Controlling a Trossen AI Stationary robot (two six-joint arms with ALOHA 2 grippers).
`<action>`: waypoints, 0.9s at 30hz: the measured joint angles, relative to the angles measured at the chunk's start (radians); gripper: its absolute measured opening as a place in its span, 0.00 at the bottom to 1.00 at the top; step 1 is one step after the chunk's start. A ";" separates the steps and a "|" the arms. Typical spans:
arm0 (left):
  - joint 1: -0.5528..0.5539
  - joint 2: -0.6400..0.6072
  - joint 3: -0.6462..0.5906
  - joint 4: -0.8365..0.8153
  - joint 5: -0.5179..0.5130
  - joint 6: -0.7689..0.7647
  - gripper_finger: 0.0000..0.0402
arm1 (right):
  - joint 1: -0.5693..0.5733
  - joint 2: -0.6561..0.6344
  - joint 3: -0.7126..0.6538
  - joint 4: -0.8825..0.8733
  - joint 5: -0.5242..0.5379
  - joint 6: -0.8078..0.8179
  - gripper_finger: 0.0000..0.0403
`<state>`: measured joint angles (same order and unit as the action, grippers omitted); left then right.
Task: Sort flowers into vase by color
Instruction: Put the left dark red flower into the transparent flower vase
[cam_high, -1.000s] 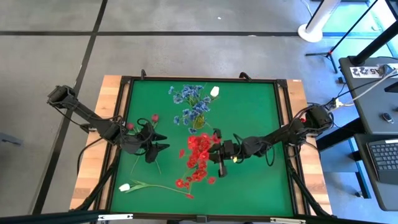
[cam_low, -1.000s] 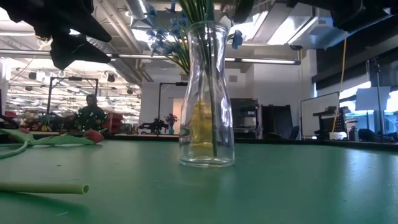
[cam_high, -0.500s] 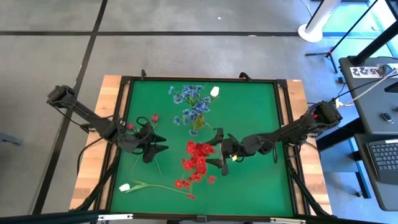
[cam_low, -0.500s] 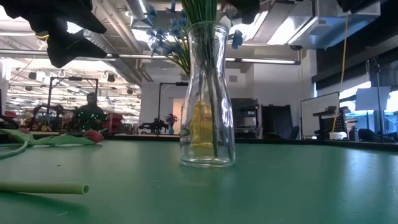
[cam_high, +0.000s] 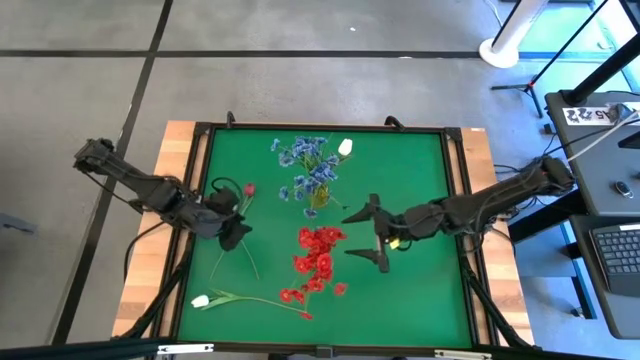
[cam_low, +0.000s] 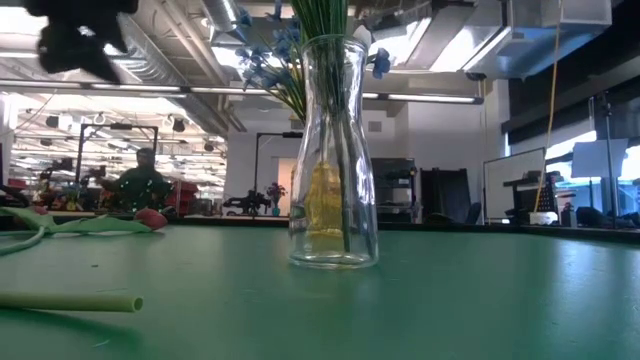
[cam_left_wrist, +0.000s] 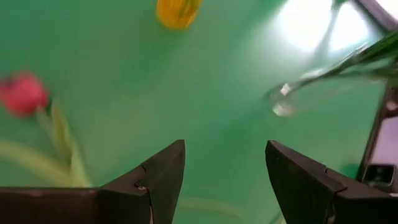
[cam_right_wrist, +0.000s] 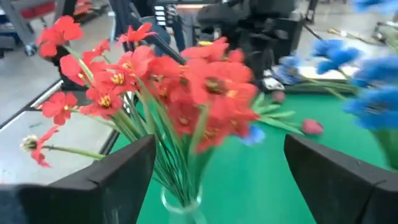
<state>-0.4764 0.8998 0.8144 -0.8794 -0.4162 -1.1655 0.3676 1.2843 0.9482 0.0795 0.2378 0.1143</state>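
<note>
So the right gripper (cam_high: 374, 232) sits just right of the red blossom sprays (cam_high: 318, 258), fingers spread wide and holding nothing. In the right wrist view those red blooms (cam_right_wrist: 180, 87) stand bunched in a clear vase neck (cam_right_wrist: 180, 202), so that colour looks mostly sorted. The blue sprays (cam_high: 308, 168) are up toward the far side of the green mat (cam_high: 410, 290), with a white bud (cam_high: 345, 147) right beside them, and the low view shows a glass vase (cam_low: 333, 150) with green stems in it and blue blossoms behind it.

The left gripper (cam_high: 228, 222) hovers near the mat's left edge, close to the dark pink bud (cam_high: 249, 189); its fingers (cam_left_wrist: 152, 180) are parted with only bare mat between them (the pink bud (cam_left_wrist: 23, 93) is off to one side in that view). A white tulip bud (cam_high: 201, 300) on a long green stem lies flat near the front-left corner, well apart from both vases.

My guess on handling: these are feather-light fake stems, thin and bendy, so they'll flop and swing if pinched near the head. I'd grab mid-stem, clear of the leaves, and pinch flush to the mat since the stem is skinny and could slip between the pads. The vases look tippy too, so feed stems in gently.
</note>
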 joint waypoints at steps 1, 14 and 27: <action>0.001 0.008 0.000 -0.031 0.031 -0.043 0.54 | 0.000 -0.022 0.003 -0.034 0.011 0.012 0.88; -0.070 0.143 -0.160 -0.169 0.238 -0.766 0.54 | 0.023 -0.156 0.002 -0.288 0.173 0.083 0.88; 0.010 0.183 -0.258 -0.101 0.158 -0.981 0.54 | 0.133 -0.155 0.002 -0.296 0.252 0.010 0.88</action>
<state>-0.4662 1.0825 0.5569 -0.9807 -0.2582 -2.1466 0.5006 1.1294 0.9504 -0.2167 0.4894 0.1240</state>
